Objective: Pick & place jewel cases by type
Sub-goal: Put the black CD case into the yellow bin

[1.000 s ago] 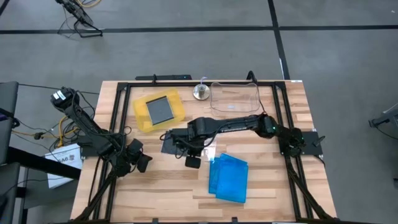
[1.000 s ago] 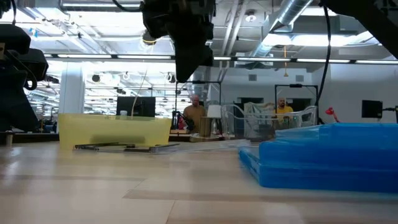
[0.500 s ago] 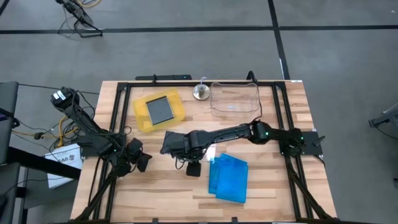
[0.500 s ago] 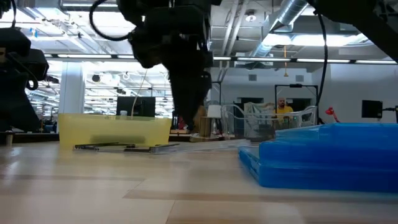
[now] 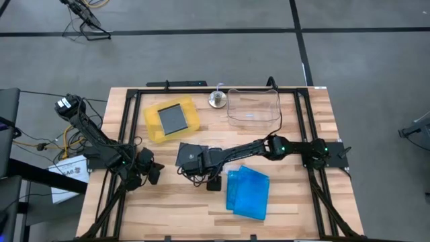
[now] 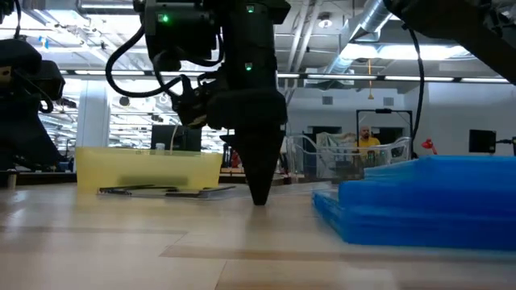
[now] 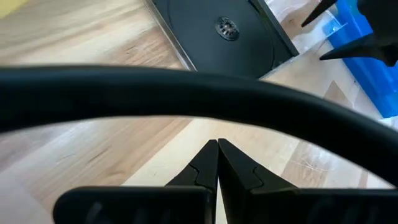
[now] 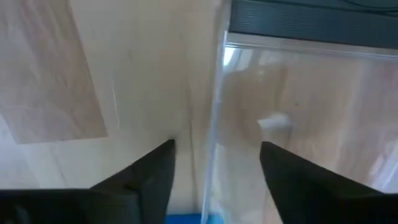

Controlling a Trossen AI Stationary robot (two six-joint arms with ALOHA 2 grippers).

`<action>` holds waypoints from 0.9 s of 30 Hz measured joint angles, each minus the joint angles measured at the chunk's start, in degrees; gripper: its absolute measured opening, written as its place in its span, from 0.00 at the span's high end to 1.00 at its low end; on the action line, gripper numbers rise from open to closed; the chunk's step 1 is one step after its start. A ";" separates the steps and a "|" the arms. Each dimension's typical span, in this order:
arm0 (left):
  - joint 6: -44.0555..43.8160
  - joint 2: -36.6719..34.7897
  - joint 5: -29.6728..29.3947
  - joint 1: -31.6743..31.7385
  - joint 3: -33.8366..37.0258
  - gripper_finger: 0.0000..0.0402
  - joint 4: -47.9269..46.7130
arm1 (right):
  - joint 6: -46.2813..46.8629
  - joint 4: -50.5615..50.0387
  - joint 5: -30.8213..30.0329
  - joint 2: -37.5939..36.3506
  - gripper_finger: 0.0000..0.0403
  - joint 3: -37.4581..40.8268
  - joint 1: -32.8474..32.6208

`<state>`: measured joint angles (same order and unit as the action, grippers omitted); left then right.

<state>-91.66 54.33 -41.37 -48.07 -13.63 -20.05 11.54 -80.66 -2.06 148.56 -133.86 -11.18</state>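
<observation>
An opened clear-grey jewel case lies flat on the table, its dark insert half (image 5: 190, 153) toward the left and its clear lid (image 8: 298, 93) beside it. My right gripper (image 8: 217, 144) points down at it, open. One finger is over the lid and the other over bare wood, with the lid's edge (image 8: 214, 118) running between them. In the low view its tips (image 6: 260, 193) reach table level. A stack of blue jewel cases (image 5: 247, 191) rests flat on the table to the right. My left gripper (image 5: 149, 173) waits shut at the table's left, holding nothing. My right gripper comes from above, pointing down, its open fingers standing on either side of the clear lid's edge (image 8: 214, 124). I cannot tell whether either finger (image 8: 283, 174) touches the lid or the table.
A yellow tray (image 5: 153, 129) at the far left holds one grey case (image 5: 173, 119). A clear plastic tub (image 5: 254, 107) stands at the far edge, with a small round metal object (image 5: 216, 99) beside it. Black rails frame the table. People show in the room beyond.
My right gripper has come down from well above the table until its tips are at table level. It has also shifted a little toward the near edge, beside the dark half of the opened case. The cases have stayed where they were.
</observation>
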 joint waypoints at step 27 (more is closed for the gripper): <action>0.12 0.02 -3.18 0.00 0.00 1.00 -3.24 | 3.53 1.19 -6.25 -2.91 1.00 -0.70 0.34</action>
<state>-91.54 54.35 -44.55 -48.07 -13.63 -23.30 15.07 -79.47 -8.31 145.65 -134.56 -10.84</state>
